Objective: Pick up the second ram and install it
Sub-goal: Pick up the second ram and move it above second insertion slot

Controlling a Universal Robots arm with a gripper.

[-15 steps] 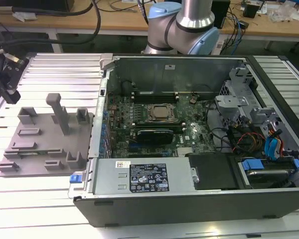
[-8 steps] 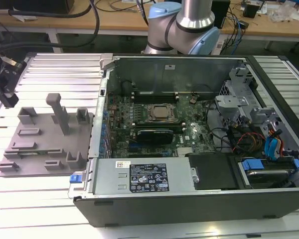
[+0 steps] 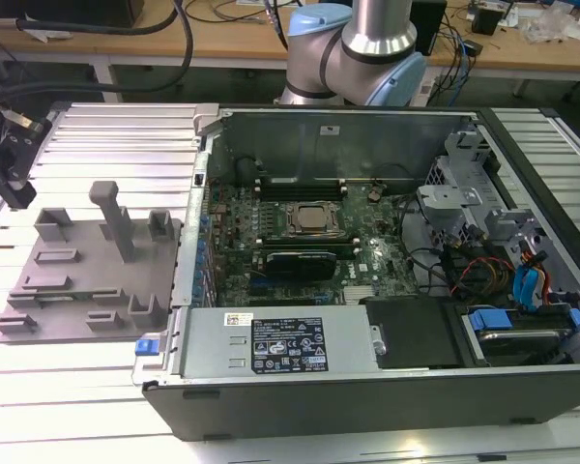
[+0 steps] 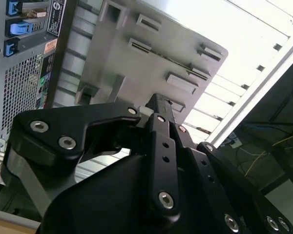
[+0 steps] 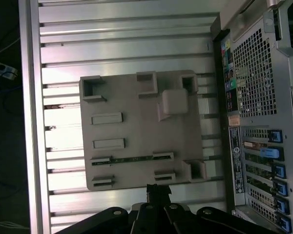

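**First wrist view: second ram on the tray, gripper high above the table**

First wrist view looks straight down on the grey holder tray, which lies on the ribbed aluminium table beside the rear panel of the computer case. The second ram stands on its edge on the tray as a thin green line running between two low slotted blocks. It is near the tray edge closest to the gripper. The gripper's black fingertips look pressed together with nothing between them. They hang high above the table, well away from the ram, and only line up with the tray's border in this view.

In the second wrist view the gripper points toward the same tray, and its fingers again meet at the tip.

In the exterior view the gripper hangs at the exterior view's left, over the table behind the tray. The open case lies to the tray's right. Inside it are the CPU socket and a black card just in front of the socket.
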